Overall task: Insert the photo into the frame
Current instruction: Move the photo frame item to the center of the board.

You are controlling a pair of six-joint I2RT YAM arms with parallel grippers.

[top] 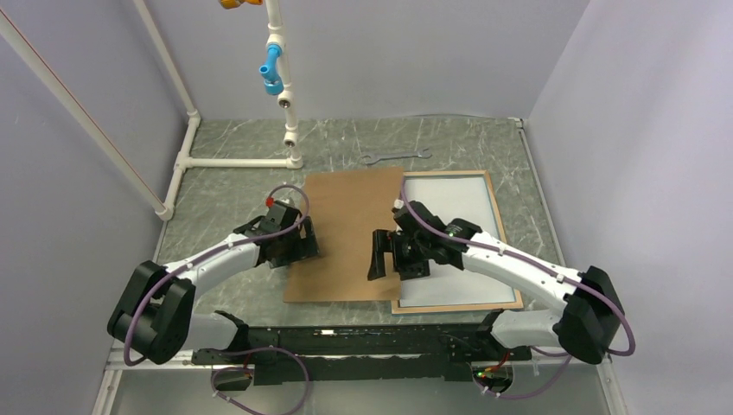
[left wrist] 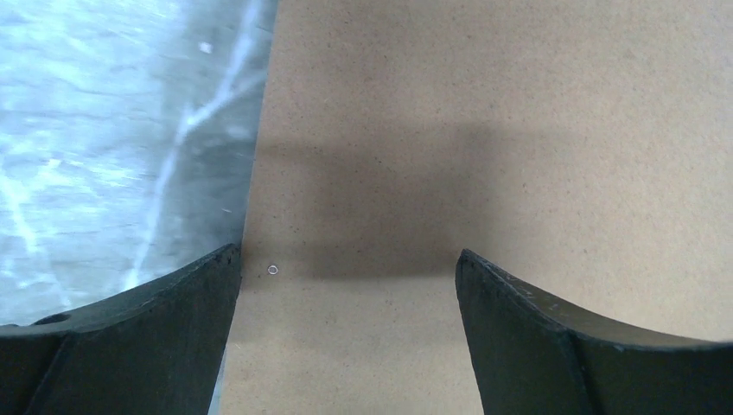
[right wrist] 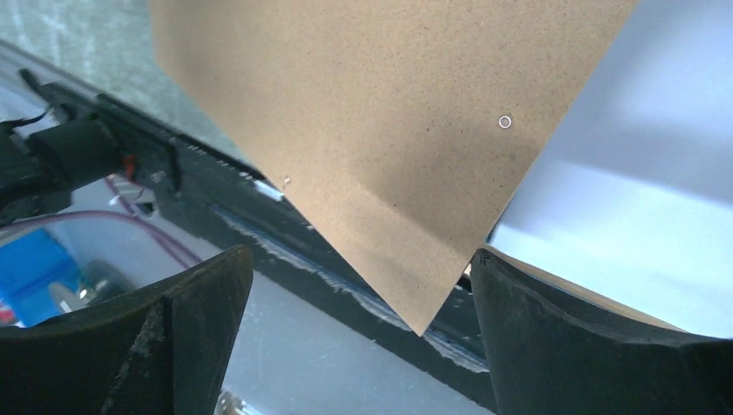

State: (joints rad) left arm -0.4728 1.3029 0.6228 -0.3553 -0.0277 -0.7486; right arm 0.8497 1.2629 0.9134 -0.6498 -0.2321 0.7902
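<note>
As both arms hang over the table [top: 233, 190], things lie so:
Frame [top: 467, 306]: flat at right, tan back up.
Photo [top: 454, 194]: white side up, inside frame.
Board [top: 350, 216]: centre, overlapping frame's left side.
Left gripper [left wrist: 346, 259]: wide, empty, over board's left edge.
Right gripper [right wrist: 363, 259]: wide, empty, over board's near right corner.
Wrench [top: 395, 156]: beyond board, apart.

photo [top: 462, 203] (white side up) in frame [top: 458, 306]
</note>
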